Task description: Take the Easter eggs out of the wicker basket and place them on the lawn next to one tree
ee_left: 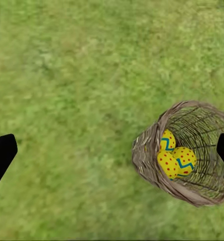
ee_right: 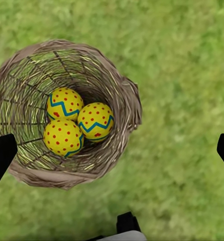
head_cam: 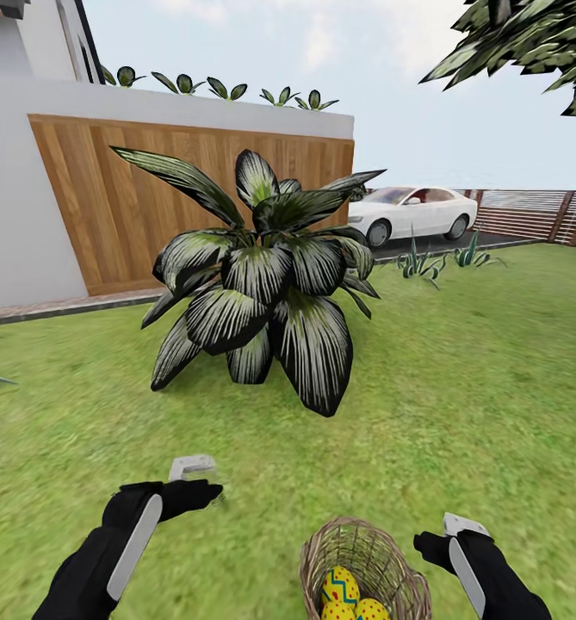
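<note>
Mottled green lawn (head_cam: 460,379), brown slatted fence (head_cam: 529,211) and white car (head_cam: 412,211) far behind the round brown open-weave wicker basket (ee_right: 119,95). Three small yellow eggs with blue zigzags and red dots (ee_right: 77,120) nested touching inside the basket. Right gripper (ee_right: 112,150) just beside the basket, spread wide, empty; left gripper (ee_left: 112,150) near the basket, likewise wide and empty. Risk: clipping the rim on descent and tipping the basket, or squeezing two touching eggs together.
</note>
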Tool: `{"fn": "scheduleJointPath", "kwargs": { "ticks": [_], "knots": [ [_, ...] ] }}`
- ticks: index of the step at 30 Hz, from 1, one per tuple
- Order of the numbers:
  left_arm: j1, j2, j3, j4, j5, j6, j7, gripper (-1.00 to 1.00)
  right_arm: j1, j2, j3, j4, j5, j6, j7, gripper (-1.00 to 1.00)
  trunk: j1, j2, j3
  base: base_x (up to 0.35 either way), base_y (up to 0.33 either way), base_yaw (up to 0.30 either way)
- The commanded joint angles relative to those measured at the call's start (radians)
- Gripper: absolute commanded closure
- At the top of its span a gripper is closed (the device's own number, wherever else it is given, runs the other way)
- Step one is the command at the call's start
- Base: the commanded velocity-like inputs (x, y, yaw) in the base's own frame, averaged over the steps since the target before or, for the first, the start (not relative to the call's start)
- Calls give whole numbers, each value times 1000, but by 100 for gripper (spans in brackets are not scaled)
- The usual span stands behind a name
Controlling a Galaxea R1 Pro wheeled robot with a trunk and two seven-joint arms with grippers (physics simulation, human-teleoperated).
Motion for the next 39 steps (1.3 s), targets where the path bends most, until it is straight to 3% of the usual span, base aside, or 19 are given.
{"fn": "scheduleJointPath", "kwargs": {
  "ticks": [1,5,9,14,20,33,39],
  "knots": [
    [0,1,4,-11,5,11,6,-100,-1,0,1,-2,-11,5,-8,-100,4,-9,-5,0,0,0],
    [28,2,18,-31,2,-2,6,-100,-5,-1,1,-2,-11,6,-8,-100,20,-37,-18,0,0,0],
    [65,3,23,-30,0,-67,7,-100,-12,-1,1,-1,-11,7,-9,-100,35,-65,-30,0,0,0],
    [80,-2,20,43,0,-124,14,-100,-18,-1,0,0,-12,7,-9,-100,54,-100,-46,0,0,0],
    [85,-6,17,85,3,-178,100,-100,-24,-1,-1,12,-12,6,-9,-100,77,-142,-65,0,0,0],
    [86,-5,19,77,10,-201,123,-100,-29,-1,-2,23,-12,4,-12,-100,127,-233,-105,0,0,0],
    [87,-6,17,73,10,-195,130,-100,-92,-7,-3,41,-13,13,-30,-100,150,-275,-124,0,0,0]
  ]
}}
